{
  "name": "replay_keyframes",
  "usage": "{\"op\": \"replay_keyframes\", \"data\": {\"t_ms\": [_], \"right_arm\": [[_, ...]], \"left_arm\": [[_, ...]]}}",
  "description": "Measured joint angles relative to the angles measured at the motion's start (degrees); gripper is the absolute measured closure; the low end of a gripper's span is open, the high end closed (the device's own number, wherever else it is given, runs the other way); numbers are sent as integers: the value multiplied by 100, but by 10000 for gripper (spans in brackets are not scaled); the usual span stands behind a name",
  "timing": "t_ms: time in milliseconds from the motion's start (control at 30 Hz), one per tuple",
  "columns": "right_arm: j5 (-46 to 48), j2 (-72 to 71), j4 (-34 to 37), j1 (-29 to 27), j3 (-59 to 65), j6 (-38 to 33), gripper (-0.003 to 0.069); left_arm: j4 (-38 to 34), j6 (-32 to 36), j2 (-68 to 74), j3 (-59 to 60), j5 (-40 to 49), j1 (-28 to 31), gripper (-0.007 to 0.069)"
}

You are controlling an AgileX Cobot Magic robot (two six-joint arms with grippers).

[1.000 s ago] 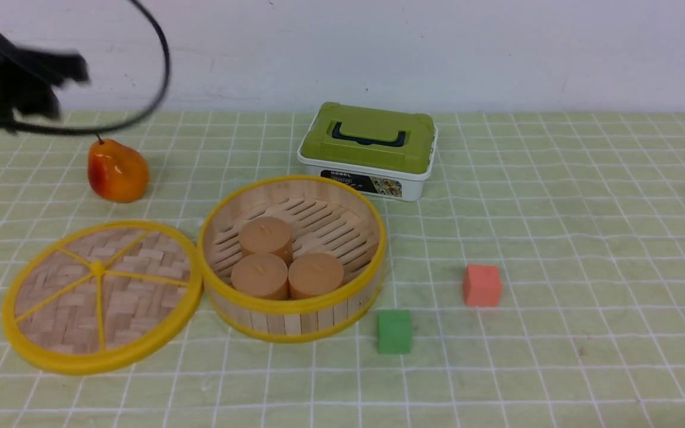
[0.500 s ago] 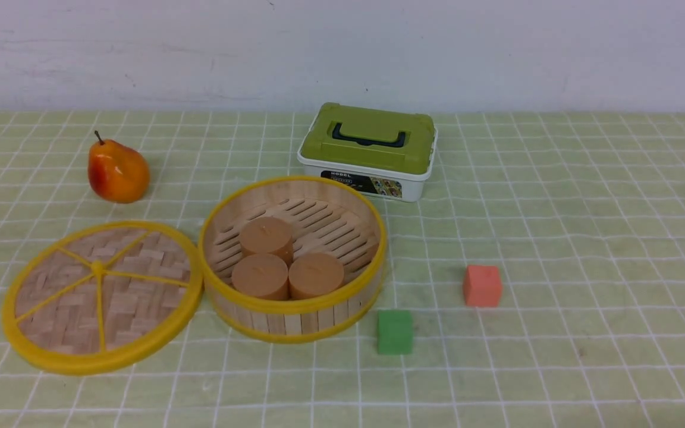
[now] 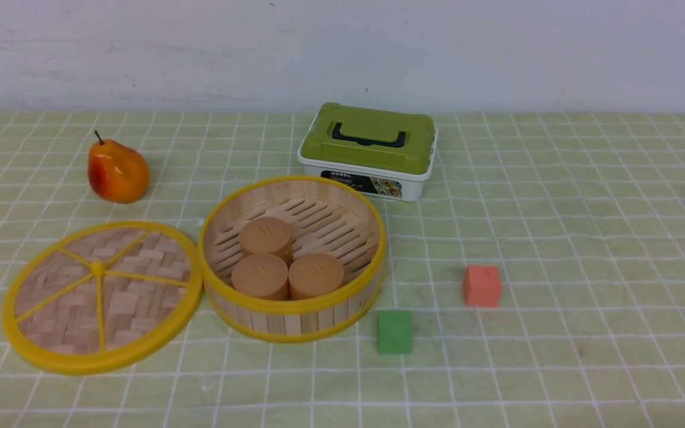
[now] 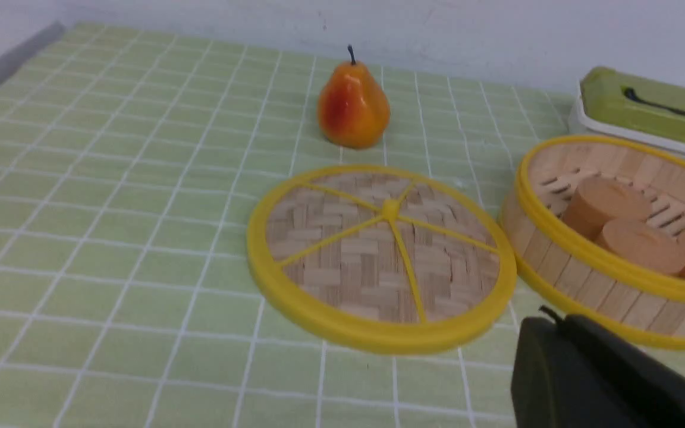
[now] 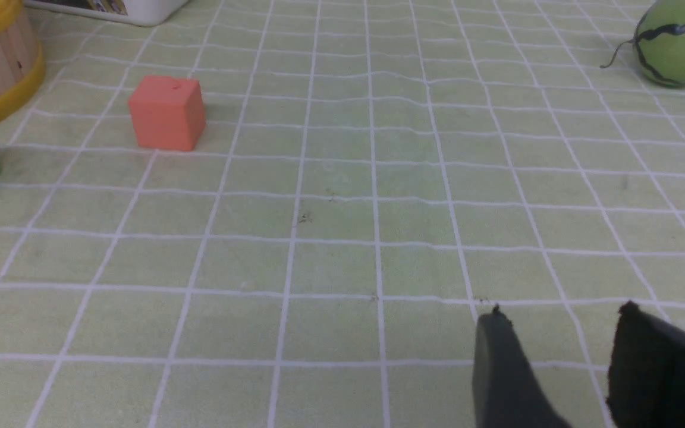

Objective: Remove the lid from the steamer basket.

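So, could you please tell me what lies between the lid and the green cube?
The steamer basket, uncovered and holding three tan cylinders, sits between the lid and the green cube. The front view shows this.

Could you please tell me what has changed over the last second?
The left gripper, blurred at the upper left a second ago, has withdrawn out of the front view. The woven-wood round lid with yellow rim stays flat on the checked cloth beside the open wooden-slat steamer basket. The three tan cylinders, orange pear, red cube, green cube and green-lidded white box have not moved.
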Motion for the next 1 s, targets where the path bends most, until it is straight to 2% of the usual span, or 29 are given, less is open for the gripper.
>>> {"op": "replay_keyframes", "data": {"t_ms": [433,667,867,1000], "right_arm": [[0,0,0,0,0,0,418],[0,0,0,0,0,0,418],[0,0,0,0,0,0,418],[0,0,0,0,0,0,418]], "left_arm": [[-41,0,-5,449,-56,0,637],[-37,0,-5,483,-722,0,637],[-87,-135,-5,817,-913,0,637],[-330,-196,-5,1543,-1732,0,637]]}}
